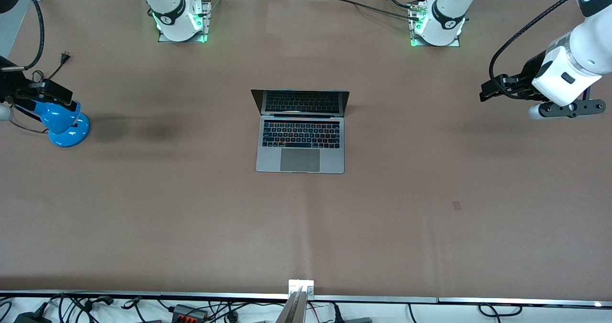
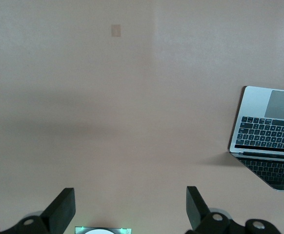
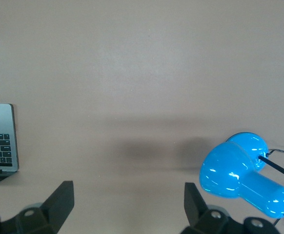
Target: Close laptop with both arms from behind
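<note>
1. One laptop [image 1: 300,132] sits open in the middle of the frame in the front view, flat on the brown counter [image 1: 191,208]. Its dark screen is upright and tilted back toward the arm bases, and the keyboard and grey trackpad face the front camera.
2. Two white arms rise from green-lit bases along the top of the frame, and both are swung out wide, well apart from the laptop.
3. The left gripper [image 1: 487,92] hangs at the upper right of the frame, over bare counter at the left arm's end. In the left wrist view its two black fingers [image 2: 61,209] stand wide apart with nothing between them, and the laptop shows at that picture's right edge.
4. The right gripper [image 3: 127,207] is at the upper left edge of the front view, mostly cut off there. Its fingers are spread wide and hold nothing, as the right wrist view shows.
5. A blue desk lamp [image 1: 62,122] rests on the counter at the right arm's end, just beside the right gripper, with a black cord and plug [image 1: 64,55] trailing toward the top of the frame.
6. A small darker patch [image 1: 457,205] marks the counter at the lower right, nearer the front camera than the laptop.
</note>
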`<state>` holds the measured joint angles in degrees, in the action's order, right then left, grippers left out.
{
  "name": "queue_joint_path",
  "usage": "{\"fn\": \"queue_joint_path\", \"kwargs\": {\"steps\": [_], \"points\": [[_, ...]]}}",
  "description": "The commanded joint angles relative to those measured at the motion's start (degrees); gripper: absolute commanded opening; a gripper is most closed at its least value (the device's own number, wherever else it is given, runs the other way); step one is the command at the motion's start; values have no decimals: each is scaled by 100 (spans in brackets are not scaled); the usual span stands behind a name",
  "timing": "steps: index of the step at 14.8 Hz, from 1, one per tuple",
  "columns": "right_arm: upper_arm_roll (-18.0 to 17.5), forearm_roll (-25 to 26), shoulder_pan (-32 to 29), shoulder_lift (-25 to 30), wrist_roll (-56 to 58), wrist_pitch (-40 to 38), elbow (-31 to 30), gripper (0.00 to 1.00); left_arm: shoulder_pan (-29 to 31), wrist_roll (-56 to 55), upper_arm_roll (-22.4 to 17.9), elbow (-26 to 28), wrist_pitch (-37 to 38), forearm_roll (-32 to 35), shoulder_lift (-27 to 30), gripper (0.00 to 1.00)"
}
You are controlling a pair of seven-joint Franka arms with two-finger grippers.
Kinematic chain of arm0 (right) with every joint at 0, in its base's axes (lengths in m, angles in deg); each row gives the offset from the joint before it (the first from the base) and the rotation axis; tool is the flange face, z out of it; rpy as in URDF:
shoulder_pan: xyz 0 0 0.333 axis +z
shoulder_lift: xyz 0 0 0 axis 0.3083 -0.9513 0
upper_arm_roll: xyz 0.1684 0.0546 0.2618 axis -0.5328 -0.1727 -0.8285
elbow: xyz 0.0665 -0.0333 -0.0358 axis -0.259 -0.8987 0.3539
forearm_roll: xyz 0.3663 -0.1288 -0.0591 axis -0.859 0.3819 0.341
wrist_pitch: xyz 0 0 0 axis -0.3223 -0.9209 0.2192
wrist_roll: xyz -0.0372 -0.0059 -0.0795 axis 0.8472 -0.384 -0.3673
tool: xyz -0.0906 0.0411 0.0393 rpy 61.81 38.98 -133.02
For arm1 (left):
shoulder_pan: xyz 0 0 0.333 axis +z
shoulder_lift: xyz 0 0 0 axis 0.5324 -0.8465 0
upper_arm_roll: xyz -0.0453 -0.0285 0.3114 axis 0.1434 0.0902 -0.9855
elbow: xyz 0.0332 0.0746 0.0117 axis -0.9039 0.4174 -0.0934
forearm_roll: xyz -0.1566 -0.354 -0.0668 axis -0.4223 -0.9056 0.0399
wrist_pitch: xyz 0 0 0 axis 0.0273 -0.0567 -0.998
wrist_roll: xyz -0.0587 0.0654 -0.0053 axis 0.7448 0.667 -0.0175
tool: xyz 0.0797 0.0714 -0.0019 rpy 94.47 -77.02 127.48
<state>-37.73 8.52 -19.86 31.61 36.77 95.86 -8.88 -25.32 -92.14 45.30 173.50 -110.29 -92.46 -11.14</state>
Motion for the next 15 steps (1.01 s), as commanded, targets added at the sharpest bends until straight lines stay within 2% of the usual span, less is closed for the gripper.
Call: {"fn": "queue_joint_path", "kwargs": {"steps": [1, 7, 8, 11, 12, 13, 14, 15], "points": [[-32, 73, -4, 165, 73, -8, -169, 100, 27, 134, -1, -44, 72, -77, -11, 100], [-32, 73, -4, 96, 56, 54, -152, 100, 27, 134, -1, -53, 72, -77, -11, 100], [-41, 64, -4, 87, 30, 54, -152, 100, 27, 143, -1, -53, 72, -77, -11, 88], [-41, 64, -12, 78, 64, 71, -160, 100, 18, 143, -1, -45, 80, -77, 15, 8], [-32, 64, -4, 78, 56, 89, -160, 100, 27, 143, -1, -53, 80, -77, 24, 1], [-41, 55, -4, 69, 30, 141, -160, 100, 27, 134, -1, -45, 80, -77, 33, 1], [-41, 55, -4, 78, 21, 194, -187, 75, 27, 143, -1, -44, 89, -77, 33, 0], [-41, 55, -4, 78, 12, 186, -187, 45, 36, 160, -1, -53, 98, -77, 33, 0]]}}
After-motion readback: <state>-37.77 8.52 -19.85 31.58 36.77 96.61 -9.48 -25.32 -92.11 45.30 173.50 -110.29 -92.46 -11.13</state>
